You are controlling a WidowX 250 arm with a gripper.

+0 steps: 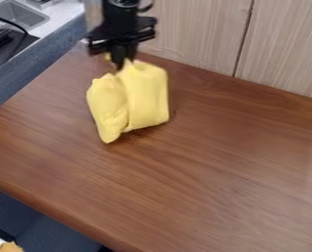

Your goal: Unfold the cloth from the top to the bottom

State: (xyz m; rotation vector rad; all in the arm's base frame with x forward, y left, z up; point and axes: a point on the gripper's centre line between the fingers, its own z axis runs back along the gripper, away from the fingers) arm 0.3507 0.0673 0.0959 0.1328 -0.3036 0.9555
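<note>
A black robot arm (118, 14) hangs straight above the yellow cloth (145, 93), its lower end upright and its two-finger gripper (122, 63) pointed down at the cloth's upper edge. The gripper's wide, dark body spreads to both sides over the cloth, broader than the narrow fingers beneath it. Those fingers, set close together, pinch the top of the cloth, their tips touching it. A rounded black joint sits higher up the arm, above both gripper and cloth.
</note>
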